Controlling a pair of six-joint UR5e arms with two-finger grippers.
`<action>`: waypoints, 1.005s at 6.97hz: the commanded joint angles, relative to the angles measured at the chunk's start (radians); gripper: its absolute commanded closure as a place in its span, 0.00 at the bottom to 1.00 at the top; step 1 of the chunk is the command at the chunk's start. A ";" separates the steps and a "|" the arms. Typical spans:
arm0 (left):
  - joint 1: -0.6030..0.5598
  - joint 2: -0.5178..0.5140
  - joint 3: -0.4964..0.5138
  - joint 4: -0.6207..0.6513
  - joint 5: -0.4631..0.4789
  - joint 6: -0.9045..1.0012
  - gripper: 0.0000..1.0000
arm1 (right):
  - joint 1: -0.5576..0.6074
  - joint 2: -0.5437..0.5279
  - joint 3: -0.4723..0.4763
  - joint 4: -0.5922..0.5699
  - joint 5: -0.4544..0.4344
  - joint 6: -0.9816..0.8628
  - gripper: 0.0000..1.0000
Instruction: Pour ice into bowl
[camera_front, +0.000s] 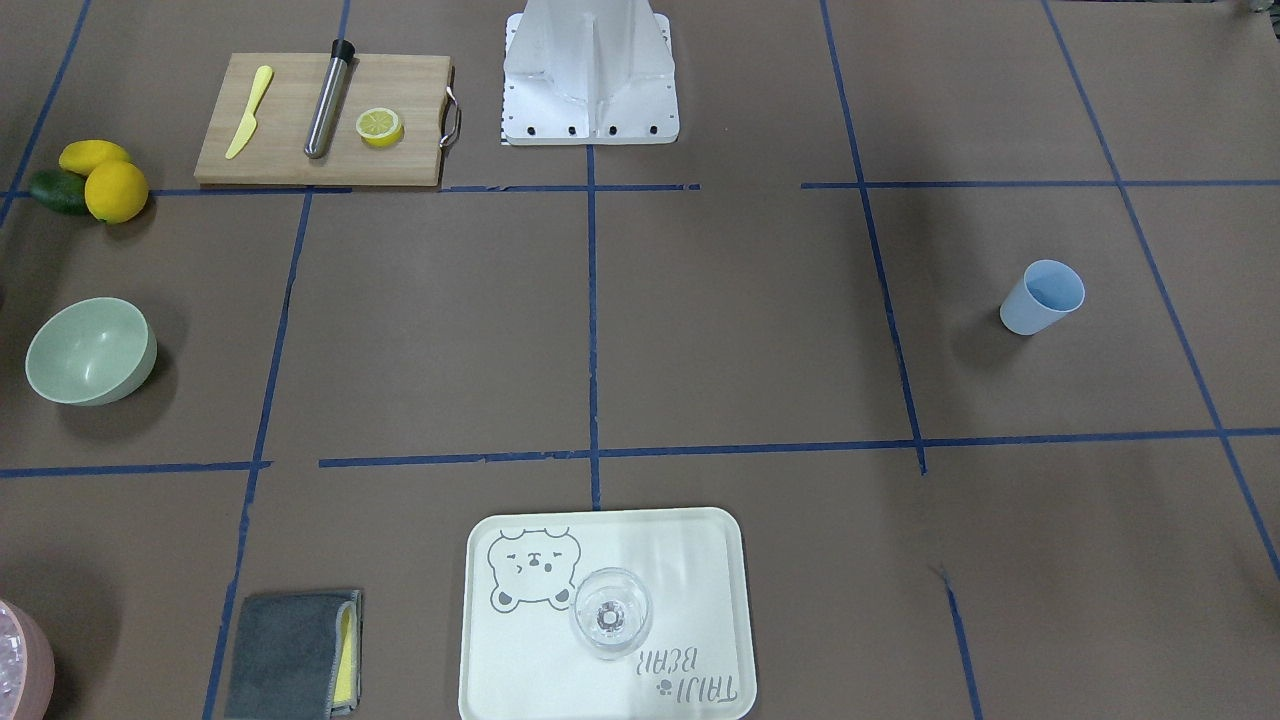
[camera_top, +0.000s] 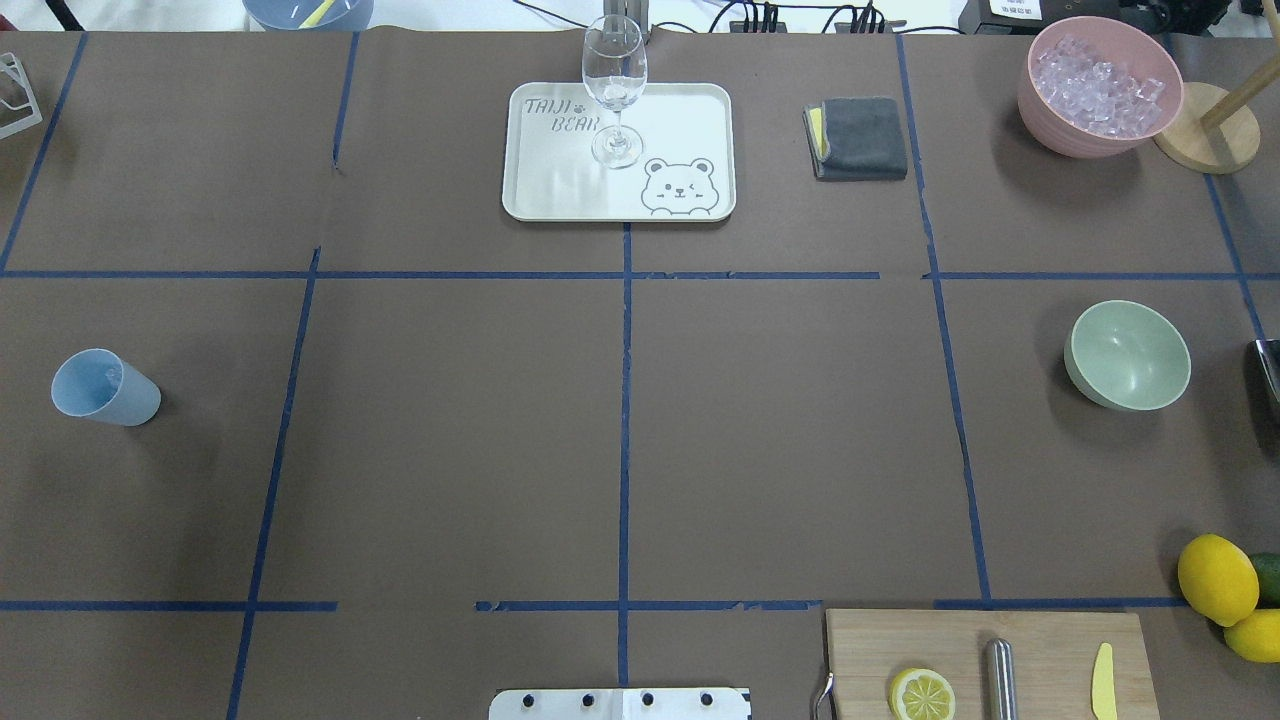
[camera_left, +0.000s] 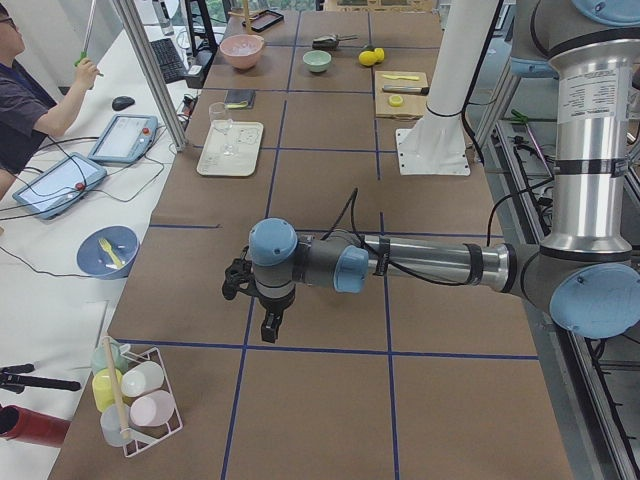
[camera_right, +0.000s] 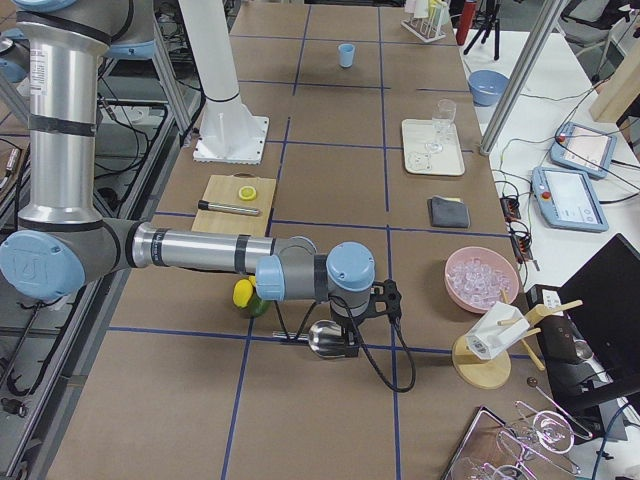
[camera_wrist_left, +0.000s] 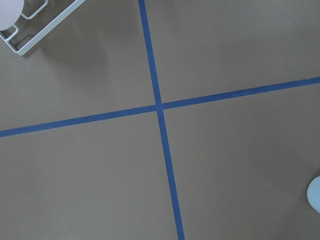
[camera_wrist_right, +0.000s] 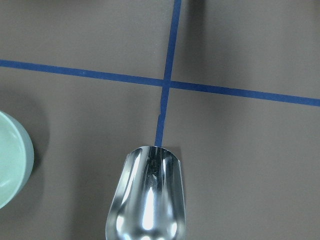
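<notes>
Near the bowl (camera_wrist_right: 10, 160), right jaws open above scoop (camera_wrist_right: 147, 195)

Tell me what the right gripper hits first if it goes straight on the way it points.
Probably the scoop, lying on the table near the tape cross. The bowl sits off to one side. Depth is unclear.

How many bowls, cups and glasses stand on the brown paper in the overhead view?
Bowls: 2 (pink bowl, green bowl)
Cups: 1 (blue cup)
Glasses: 1 (wine glass)
Total: 4
</notes>
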 joint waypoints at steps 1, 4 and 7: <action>0.000 0.000 0.000 -0.004 0.000 0.000 0.00 | 0.001 -0.001 -0.001 0.002 -0.004 0.001 0.00; 0.005 -0.020 -0.003 -0.007 -0.001 -0.009 0.00 | -0.022 0.064 0.016 0.010 -0.008 0.040 0.00; 0.006 -0.028 -0.001 -0.076 -0.005 -0.014 0.00 | -0.172 0.128 0.002 0.024 0.020 0.178 0.00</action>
